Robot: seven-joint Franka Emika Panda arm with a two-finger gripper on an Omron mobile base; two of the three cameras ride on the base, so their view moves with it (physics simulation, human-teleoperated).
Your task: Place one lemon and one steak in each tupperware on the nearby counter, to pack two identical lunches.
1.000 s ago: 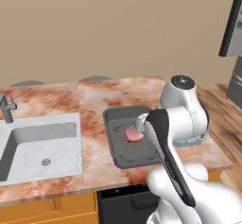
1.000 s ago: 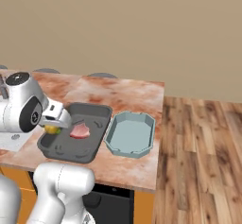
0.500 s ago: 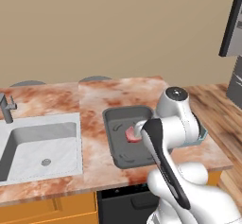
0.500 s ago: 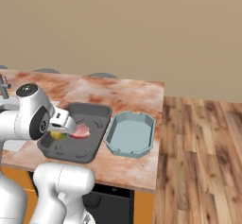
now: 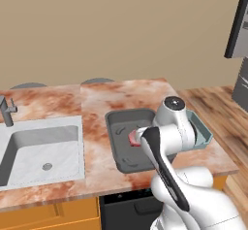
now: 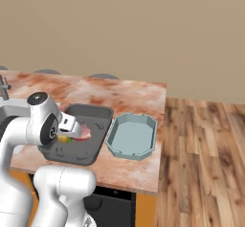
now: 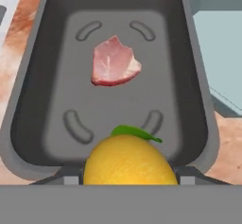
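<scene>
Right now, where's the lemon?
The lemon sits between the jaws at the bottom of the hand view, over the near end of the dark grey tupperware, with the steak lying inside beyond it.

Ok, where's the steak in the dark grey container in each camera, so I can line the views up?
Left base view: the steak shows as a red sliver left of the arm, mid-container.
Right base view: it peeks out right of the wrist, beside the lemon.
Hand view: it lies centre, toward the top.
Shared landmark: the dark grey container.
</scene>
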